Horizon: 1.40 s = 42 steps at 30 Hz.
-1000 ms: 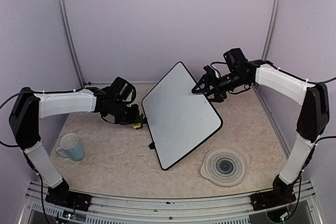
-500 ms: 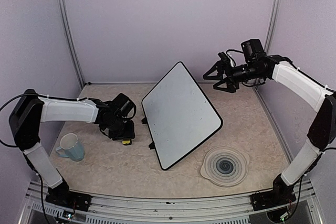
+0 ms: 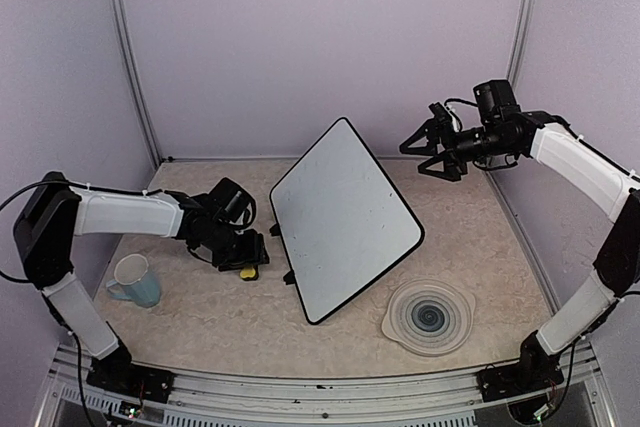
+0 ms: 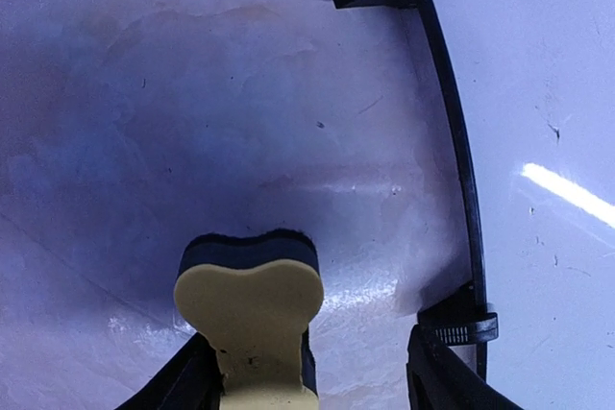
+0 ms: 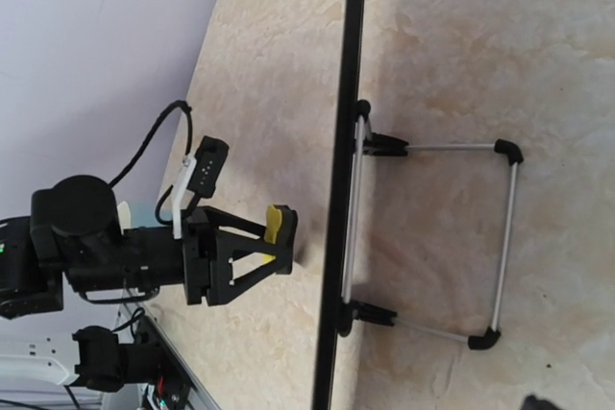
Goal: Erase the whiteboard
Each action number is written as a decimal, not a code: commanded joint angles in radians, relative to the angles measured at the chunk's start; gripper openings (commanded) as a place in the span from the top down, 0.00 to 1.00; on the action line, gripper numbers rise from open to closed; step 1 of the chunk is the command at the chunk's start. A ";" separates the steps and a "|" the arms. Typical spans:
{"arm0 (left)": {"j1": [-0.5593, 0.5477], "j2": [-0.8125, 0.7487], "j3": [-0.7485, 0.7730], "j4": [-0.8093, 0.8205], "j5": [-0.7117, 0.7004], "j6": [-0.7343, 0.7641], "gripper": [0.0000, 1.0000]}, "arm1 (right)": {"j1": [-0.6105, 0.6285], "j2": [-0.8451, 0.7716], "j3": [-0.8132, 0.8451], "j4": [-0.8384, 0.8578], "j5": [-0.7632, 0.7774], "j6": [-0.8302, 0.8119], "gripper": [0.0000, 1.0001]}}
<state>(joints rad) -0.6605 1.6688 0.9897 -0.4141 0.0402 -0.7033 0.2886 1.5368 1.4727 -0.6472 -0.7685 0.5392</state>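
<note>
Standing blank, the whiteboard (image 3: 345,217) seems done: left fingers (image 4: 437,376) parted around the eraser (image 4: 252,309) on the counter (image 3: 200,297), right fingers (image 3: 440,167) wide, empty.

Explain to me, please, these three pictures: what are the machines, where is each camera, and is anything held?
Two robot arms are bolted at the near edge of a table. The wide picture comes from a fixed camera above and behind them; the other two come from a camera on each wrist. On the table are a whiteboard propped on a wire stand, a light blue cup and a grey ringed plate. The left tool is low over the table, its jaws open around a yellow eraser that seems not gripped. The right tool hangs open in the air, holding nothing.
</note>
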 commanded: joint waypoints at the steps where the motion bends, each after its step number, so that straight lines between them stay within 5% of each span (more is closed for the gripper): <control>1: 0.032 -0.032 -0.014 0.025 0.086 -0.015 0.33 | -0.012 -0.033 -0.011 0.009 -0.018 -0.008 0.05; 6: 0.071 -0.039 -0.065 0.063 0.144 -0.015 0.17 | -0.012 -0.032 -0.013 0.010 -0.023 -0.009 0.05; 15: 0.117 -0.059 -0.105 0.086 0.172 -0.006 0.15 | -0.014 -0.033 -0.014 0.004 -0.021 -0.012 0.05; 23: 0.139 -0.030 -0.046 -0.114 -0.026 0.011 0.09 | -0.020 -0.028 -0.011 0.006 -0.023 -0.013 0.05; 31: 0.144 -0.059 -0.067 -0.024 0.034 0.033 0.01 | -0.029 -0.028 -0.006 0.000 -0.023 -0.020 0.05; 42: 0.206 -0.230 0.219 -0.130 -0.004 0.116 0.01 | -0.118 -0.074 0.034 -0.038 -0.013 -0.104 0.00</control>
<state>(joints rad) -0.4900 1.5276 1.0817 -0.5186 0.0658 -0.6315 0.2131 1.5299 1.4723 -0.6544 -0.7918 0.4950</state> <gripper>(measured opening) 0.989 0.987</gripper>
